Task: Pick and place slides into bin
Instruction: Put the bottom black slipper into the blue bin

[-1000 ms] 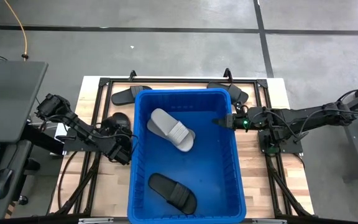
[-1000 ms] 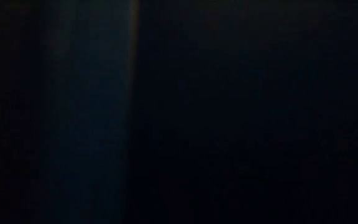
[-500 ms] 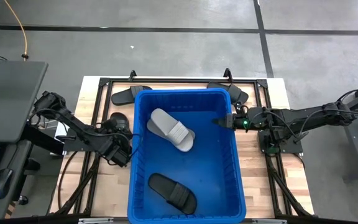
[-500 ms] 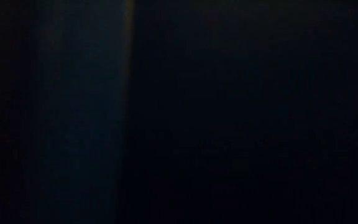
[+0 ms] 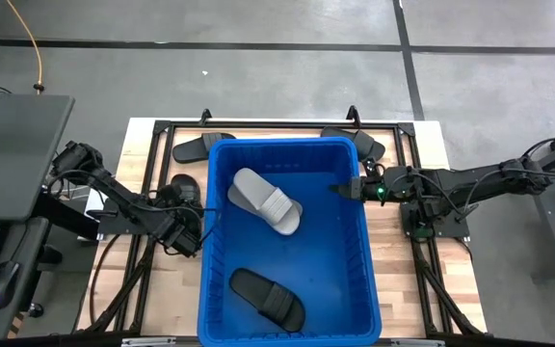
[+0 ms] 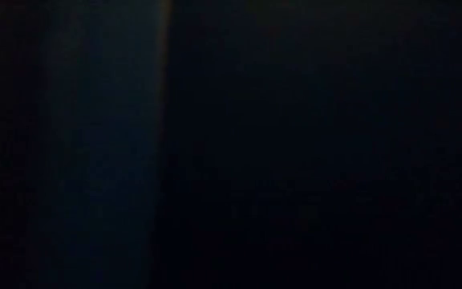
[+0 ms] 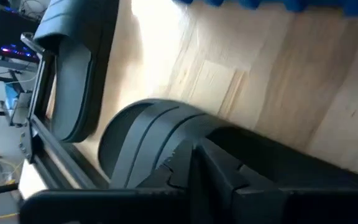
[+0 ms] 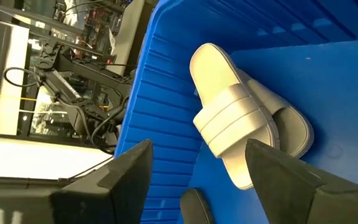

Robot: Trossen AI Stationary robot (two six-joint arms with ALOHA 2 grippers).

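The blue bin (image 5: 359, 260) stands mid-table and holds two light grey slides (image 5: 265, 200) and a black slide (image 5: 268, 296). My left gripper (image 5: 183, 214) is low beside the bin's left wall, shut close to a black slide (image 5: 182, 185) that lies on the wood; its strap shows in the left wrist view (image 7: 148, 134). My right gripper (image 5: 340, 188) is open and empty over the bin's right rim, with the grey slides (image 8: 235, 118) ahead of it. Two more black slides lie at the far left (image 5: 200, 146) and far right (image 5: 362, 144). The low view is dark. My left gripper is by the black slide just behind its strap (image 7: 185, 146), slanting down from the near side. The slide's toe end (image 7: 114, 149) rests on the table.
A black metal frame (image 5: 152, 130) runs around the table's edges and beside both arms. The bin's tall walls stand close to both grippers. Bare wood shows to the left (image 5: 133, 164) and right (image 5: 393, 231) of the bin.
My left gripper has shifted a little toward the table's near edge. My right gripper has kept still.
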